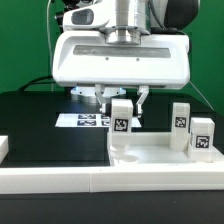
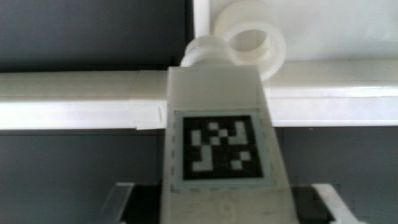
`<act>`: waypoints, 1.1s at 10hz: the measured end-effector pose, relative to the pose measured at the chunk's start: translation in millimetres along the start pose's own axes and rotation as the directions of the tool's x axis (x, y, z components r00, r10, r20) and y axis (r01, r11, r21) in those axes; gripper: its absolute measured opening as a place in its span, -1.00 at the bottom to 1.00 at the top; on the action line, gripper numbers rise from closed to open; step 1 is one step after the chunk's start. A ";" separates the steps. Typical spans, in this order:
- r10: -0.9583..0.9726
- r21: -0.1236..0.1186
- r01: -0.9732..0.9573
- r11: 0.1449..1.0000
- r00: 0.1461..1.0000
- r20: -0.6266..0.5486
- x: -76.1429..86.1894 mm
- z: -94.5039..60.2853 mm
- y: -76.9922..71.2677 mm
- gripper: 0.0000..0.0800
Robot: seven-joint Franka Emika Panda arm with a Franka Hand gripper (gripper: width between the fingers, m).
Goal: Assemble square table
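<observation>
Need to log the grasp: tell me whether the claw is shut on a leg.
Shut on the leg: the claw fingers flank its sides.

- Gripper hanging low under the big white wrist housing, fingers pointing down.
- Clamped between the fingers: one white tagged leg, upright, tag facing the camera.
- Right below that leg, the white table top, its raised rim catching the light; contact between leg and top hard to judge.
- Off to the exterior view's right of the gripper, two more tagged legs standing upright.
- Behind the gripper, the marker board lying flat on the black table.
- Nearer the camera than the gripper, a long white wall running across.
</observation>
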State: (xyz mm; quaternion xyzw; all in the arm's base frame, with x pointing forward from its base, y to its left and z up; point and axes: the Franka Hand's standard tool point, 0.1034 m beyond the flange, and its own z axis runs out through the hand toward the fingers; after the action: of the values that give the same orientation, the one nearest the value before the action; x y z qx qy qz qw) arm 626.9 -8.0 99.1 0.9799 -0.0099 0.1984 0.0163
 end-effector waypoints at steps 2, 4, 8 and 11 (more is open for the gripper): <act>0.011 0.010 -0.011 1.000 1.000 0.007 -1.5 1.4 -8.3 -0.27; 0.023 0.025 -0.024 0.999 1.000 0.019 2.2 -0.1 -21.6 -0.27; 0.012 0.019 -0.012 1.000 1.000 0.021 2.6 -0.1 -24.3 -0.27; 0.018 0.015 -0.018 1.000 1.000 0.017 5.5 0.6 -16.8 -0.27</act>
State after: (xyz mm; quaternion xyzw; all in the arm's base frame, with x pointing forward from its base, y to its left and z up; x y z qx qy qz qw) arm 632.6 8.7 100.2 0.9816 -0.0174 0.1903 0.0070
